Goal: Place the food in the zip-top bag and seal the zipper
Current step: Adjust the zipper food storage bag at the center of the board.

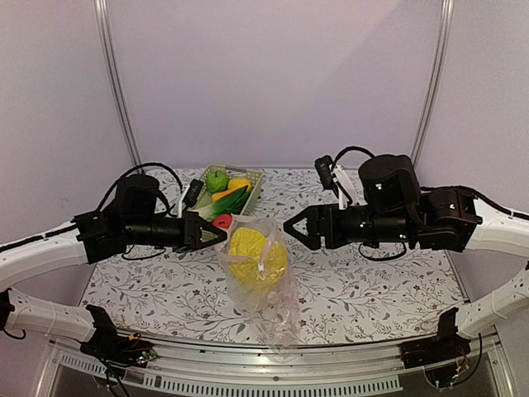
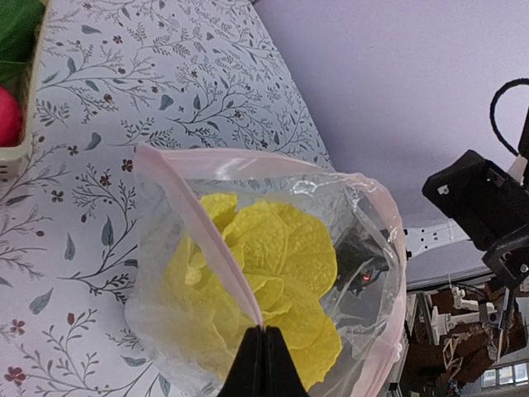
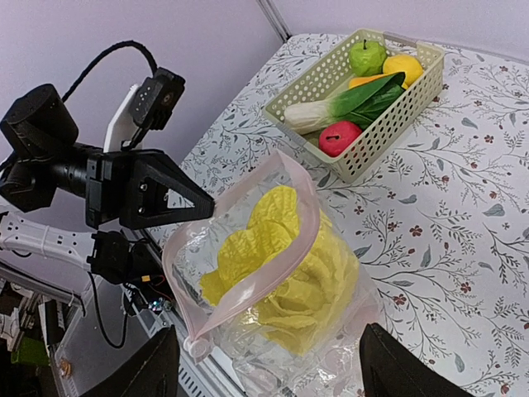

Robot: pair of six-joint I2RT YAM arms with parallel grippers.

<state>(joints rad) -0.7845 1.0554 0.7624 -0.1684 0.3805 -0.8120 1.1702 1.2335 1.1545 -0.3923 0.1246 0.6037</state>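
The bag (image 1: 277,318) lies in the middle of the counter (image 1: 372,281). Its shut end points to the near edge. Its mouth is lifted up at the far end, and it gapes open.

Inside the bag sits the big yellow cabbage (image 1: 256,255). You can see it right through the plastic. No other food is in the bag.

At the left side of the bag's mouth are the left jaws. They are pinched tight on the zipper (image 2: 198,227), and they hold that edge up.

At the right side of the bag's mouth are the right jaws. They are spread wide and hold nothing. They are close to the bag, but I cannot tell if they touch it.

Behind the bag, a bit to its left, stands a pale green basket (image 3: 380,132). The red fruit (image 3: 340,138) is at the basket end nearest the bag. Next comes the long green vegetable (image 3: 364,98). The green apple (image 3: 367,56) and the yellow fruit (image 3: 402,69) sit side by side at the end farthest from the bag.
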